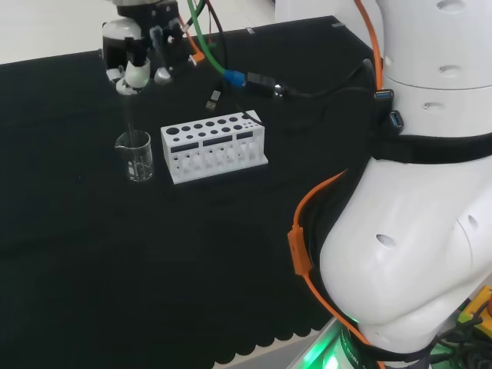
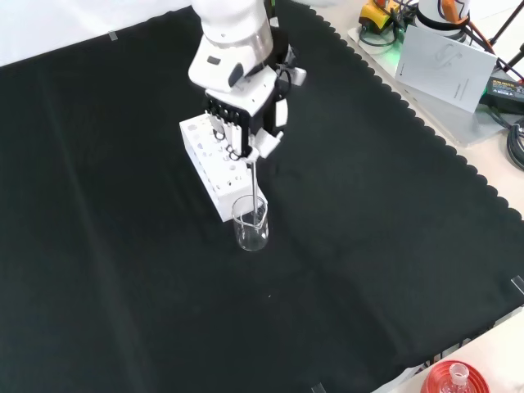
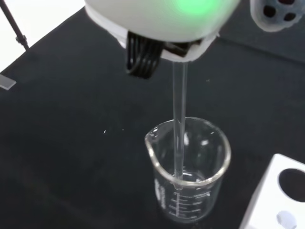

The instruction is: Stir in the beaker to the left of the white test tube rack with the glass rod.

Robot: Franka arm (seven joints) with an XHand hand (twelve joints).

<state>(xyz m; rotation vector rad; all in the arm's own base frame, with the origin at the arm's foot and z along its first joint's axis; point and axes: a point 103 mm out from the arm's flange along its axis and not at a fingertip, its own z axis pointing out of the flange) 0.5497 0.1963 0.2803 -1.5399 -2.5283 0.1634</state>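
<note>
A small clear glass beaker (image 1: 136,157) (image 2: 250,223) (image 3: 188,170) stands on the black cloth just left of the white test tube rack (image 1: 214,146) (image 2: 214,160) (image 3: 279,198) in the head view. My hand (image 1: 134,46) (image 2: 243,115) (image 3: 157,21) hangs above the beaker, fingers curled on a thin glass rod (image 1: 128,119) (image 2: 256,182) (image 3: 178,124). The rod points straight down, and its lower end is inside the beaker near the bottom. The beaker looks empty.
In the head view, cables and a plug (image 1: 238,78) hang from my arm above the cloth. In the front view a red ribbed stand with a flask (image 2: 455,379) sits at the near right corner. Papers and gear (image 2: 446,57) lie beyond the cloth's scalloped right edge.
</note>
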